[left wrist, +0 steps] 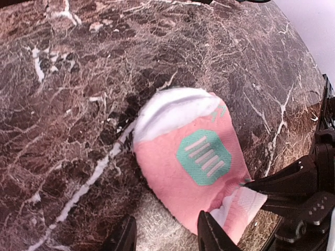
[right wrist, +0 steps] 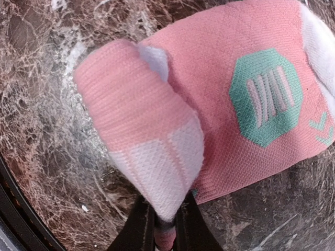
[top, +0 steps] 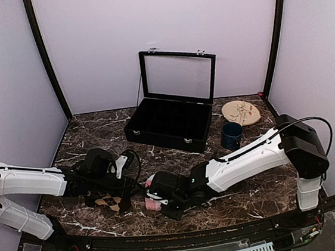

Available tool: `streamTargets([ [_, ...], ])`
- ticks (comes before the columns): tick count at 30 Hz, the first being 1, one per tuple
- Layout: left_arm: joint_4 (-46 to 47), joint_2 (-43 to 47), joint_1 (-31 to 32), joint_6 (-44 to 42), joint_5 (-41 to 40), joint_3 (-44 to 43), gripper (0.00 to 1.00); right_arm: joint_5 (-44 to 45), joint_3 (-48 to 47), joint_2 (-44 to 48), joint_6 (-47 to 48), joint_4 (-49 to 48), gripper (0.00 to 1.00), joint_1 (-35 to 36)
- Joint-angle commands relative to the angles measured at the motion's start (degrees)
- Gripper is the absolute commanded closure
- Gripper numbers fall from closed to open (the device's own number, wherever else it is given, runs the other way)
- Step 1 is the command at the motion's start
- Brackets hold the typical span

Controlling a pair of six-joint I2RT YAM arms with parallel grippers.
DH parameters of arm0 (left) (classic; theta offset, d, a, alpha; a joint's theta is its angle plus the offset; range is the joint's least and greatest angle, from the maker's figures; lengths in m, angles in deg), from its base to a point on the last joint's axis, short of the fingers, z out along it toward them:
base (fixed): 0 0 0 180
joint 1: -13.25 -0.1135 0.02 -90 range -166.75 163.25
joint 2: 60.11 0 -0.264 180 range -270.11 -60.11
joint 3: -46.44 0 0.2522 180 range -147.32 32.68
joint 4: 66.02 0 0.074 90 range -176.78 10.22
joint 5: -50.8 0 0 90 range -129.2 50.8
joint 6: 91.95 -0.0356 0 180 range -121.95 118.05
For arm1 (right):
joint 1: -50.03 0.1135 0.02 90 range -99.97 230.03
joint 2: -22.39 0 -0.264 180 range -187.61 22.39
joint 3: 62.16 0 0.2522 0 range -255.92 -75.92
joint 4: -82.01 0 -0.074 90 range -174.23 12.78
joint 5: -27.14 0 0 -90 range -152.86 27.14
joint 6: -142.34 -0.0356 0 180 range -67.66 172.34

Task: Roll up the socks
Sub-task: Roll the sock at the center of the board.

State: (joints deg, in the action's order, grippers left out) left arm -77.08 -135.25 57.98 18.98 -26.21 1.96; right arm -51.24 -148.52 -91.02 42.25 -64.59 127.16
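The pink sock with a teal patch and white toe lies on the marble near the front edge; it also shows in the right wrist view and in the top view. My right gripper is shut on its folded pink-and-white end, and shows in the top view. My left gripper is open just beside the sock's near edge, one finger over the fabric, holding nothing. The dark brown argyle sock lies under the left gripper in the top view.
An open black case stands at the back centre. A dark blue cup and a round wooden plate sit at the back right. Purple walls enclose the marble table.
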Motion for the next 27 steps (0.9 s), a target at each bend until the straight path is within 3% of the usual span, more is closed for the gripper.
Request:
streamTargets([
  [1,6.8,3.3,-0.3,-2.6,-0.6,3.6,0.58,-4.3,-1.5,-1.6,-5.6,9.4,0.92,-1.3],
  [8,13.1,6.1,0.9,-3.8,-1.6,8.4,0.57,-15.5,-2.5,-0.4,-4.0,10.2,0.93,-5.3],
  [16,16.5,7.8,7.9,-7.9,-8.5,11.6,0.58,-24.9,-4.3,-1.2,-0.3,11.8,0.93,-9.6],
  [27,20.4,8.0,12.3,-13.4,-9.4,12.8,0.55,-31.2,-9.7,-4.0,4.0,17.4,0.94,-10.9],
])
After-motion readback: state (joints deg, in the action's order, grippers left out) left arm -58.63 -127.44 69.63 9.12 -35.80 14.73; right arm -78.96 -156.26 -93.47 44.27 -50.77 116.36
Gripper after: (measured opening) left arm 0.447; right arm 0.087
